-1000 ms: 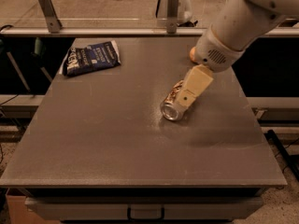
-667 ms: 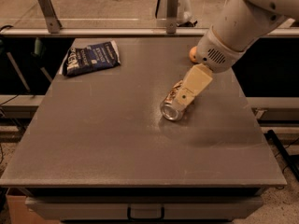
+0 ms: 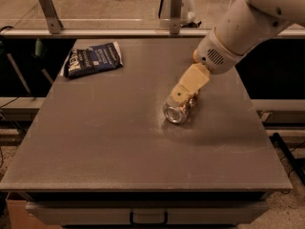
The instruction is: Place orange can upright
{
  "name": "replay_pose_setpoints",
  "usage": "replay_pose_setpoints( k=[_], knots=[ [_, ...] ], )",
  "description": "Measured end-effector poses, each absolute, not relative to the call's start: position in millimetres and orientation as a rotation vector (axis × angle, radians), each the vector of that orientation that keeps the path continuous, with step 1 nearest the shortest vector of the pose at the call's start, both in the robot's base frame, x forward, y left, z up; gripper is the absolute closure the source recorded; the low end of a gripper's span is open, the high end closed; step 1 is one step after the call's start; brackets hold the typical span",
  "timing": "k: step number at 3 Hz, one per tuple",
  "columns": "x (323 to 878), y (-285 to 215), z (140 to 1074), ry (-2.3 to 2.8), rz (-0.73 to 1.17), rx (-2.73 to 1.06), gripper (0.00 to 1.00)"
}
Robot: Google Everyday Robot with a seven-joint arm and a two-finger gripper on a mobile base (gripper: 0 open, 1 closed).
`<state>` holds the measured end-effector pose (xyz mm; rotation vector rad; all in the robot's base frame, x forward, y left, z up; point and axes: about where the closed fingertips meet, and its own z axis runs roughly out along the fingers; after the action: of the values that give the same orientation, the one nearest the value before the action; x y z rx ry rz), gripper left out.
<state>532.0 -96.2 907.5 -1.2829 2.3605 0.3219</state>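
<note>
The orange can lies on its side right of the middle of the grey table, with one silver end facing the front. My gripper comes down from the upper right on the white arm and sits right over the can's far part, touching or nearly touching it. The rear of the can is hidden under the gripper.
A dark blue snack bag lies at the table's back left. A small orange fruit peeks out behind the arm's wrist. A rail with metal posts runs along the back edge.
</note>
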Motion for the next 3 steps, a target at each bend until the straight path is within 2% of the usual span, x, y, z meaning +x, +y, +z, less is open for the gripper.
replay_pose_setpoints(
  k=[2,3],
  knots=[
    [555.7,-79.5,881.0,2.46,0.426,-0.777,0.0],
    [559.7,-79.8,871.0,2.53,0.37,-0.609,0.0]
  ],
)
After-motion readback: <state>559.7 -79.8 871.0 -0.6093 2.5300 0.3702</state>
